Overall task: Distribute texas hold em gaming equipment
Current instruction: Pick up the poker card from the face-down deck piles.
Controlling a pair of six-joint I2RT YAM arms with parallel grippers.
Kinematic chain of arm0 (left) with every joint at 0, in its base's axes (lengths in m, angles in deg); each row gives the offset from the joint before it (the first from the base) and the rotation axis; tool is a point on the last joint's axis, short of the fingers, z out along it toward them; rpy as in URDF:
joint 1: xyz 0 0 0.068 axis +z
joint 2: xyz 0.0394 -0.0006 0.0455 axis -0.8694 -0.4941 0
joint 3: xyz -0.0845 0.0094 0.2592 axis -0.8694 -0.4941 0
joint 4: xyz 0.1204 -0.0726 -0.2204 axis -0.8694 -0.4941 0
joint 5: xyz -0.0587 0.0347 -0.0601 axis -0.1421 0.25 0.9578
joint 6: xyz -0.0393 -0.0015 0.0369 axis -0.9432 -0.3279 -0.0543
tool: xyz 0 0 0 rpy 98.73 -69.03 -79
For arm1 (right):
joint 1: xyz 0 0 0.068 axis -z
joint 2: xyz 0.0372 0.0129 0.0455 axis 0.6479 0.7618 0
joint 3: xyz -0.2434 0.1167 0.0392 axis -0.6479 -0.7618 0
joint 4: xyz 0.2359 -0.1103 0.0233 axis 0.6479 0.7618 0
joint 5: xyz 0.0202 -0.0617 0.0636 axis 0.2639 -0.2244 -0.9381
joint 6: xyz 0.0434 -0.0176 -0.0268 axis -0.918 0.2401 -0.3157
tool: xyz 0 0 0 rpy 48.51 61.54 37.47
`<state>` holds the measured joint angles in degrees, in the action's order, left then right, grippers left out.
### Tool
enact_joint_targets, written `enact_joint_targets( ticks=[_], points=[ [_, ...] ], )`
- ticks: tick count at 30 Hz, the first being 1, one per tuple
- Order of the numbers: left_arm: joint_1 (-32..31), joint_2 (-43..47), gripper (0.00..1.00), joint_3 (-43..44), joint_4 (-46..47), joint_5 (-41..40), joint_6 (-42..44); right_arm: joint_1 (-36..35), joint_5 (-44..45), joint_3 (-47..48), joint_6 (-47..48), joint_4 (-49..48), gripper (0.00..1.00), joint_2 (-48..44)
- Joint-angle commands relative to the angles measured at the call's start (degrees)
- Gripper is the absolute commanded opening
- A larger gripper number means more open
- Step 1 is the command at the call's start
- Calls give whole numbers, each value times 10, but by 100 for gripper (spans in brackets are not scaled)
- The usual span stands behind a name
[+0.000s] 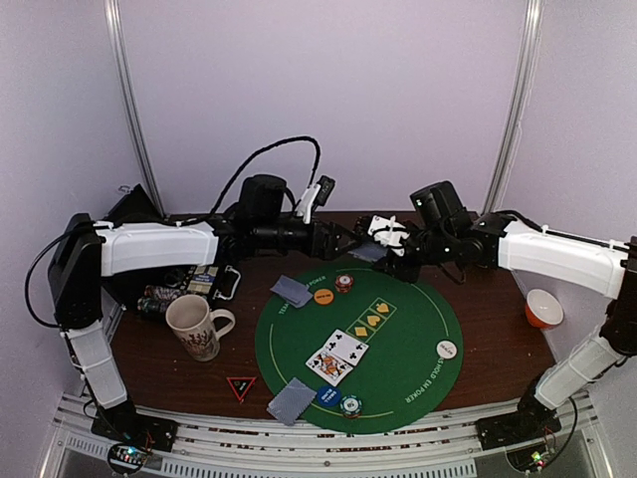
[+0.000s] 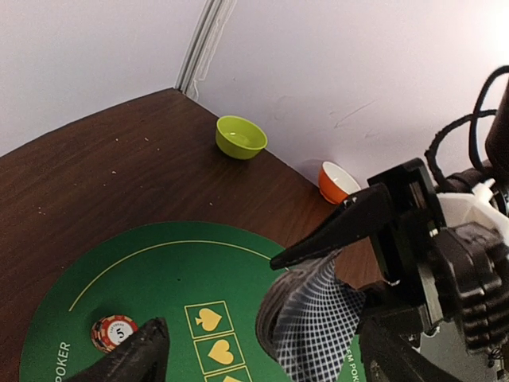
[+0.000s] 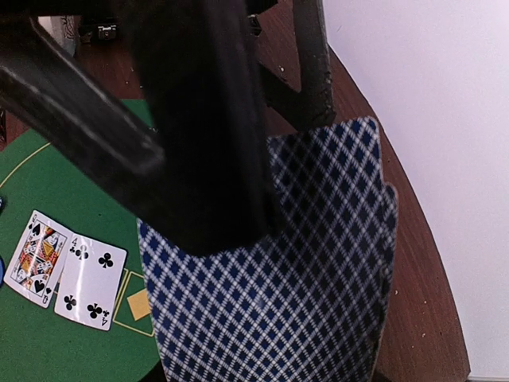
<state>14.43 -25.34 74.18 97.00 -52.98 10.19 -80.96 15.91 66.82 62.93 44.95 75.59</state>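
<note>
**Desk:** What are your two grippers doing?

**Me:** My left gripper (image 1: 345, 243) is spread wide. On its wrist camera the two fingers (image 2: 342, 227) stand well apart with the right gripper's cards between them. My right gripper (image 1: 381, 246) is pinching a fan of cards (image 3: 318, 270), blue-diamond backs towards its own camera. The two grippers meet tip to tip above the far edge of the green mat (image 1: 418, 329). I cannot tell how many cards are in the fan.

**Desk:** Count the cards on the mat for me.

**Me:** I see two face-down piles, a far pile (image 1: 292, 291) on the mat's far-left rim and a near pile (image 1: 292, 400) on its near-left rim. Two face-up cards (image 1: 337, 356) lie side by side near the middle, a queen of spades and a four of clubs.

**Desk:** Chips and buttons?

**Me:** Two chip stacks. The red-and-white chip stack (image 1: 343, 283) is at the far side and the teal-and-white chip stack (image 1: 350, 404) at the near edge. There are three buttons. The orange button (image 1: 323, 296) is just beside the red stack, the blue button (image 1: 328, 396) is beside the teal one, and the white button (image 1: 447, 349) sits alone on the right.

**Desk:** Anything else?

**Me:** One mug (image 1: 196, 327) stands left of the mat. There are two bowls, an orange bowl (image 1: 543, 308) on the table (image 1: 498, 339) at the right and a yellow-green bowl (image 2: 240, 137) near the far wall.
</note>
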Motion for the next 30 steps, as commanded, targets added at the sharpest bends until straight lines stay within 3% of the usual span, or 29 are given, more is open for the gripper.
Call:
enact_joint_targets(
  ticks=[1,7,11,20,24,28,30],
  points=[
    [0,-17,79,34,-14,1,13,-10,2,26,5,-5,46,7],
    [1,-18,62,49,-32,-13,31,-16,5,26,8,-6,46,9],
    [1,-15,46,54,-52,-26,39,-16,7,22,8,-10,46,8],
    [1,4,35,46,-71,-51,55,-16,13,21,11,-10,46,5],
    [1,16,35,38,-65,-48,63,-16,15,16,13,-11,46,4],
    [0,23,45,36,-64,-38,70,-16,15,14,13,-14,46,2],
    [1,27,45,36,-70,-42,75,-16,16,15,13,-14,46,2]
  ],
)
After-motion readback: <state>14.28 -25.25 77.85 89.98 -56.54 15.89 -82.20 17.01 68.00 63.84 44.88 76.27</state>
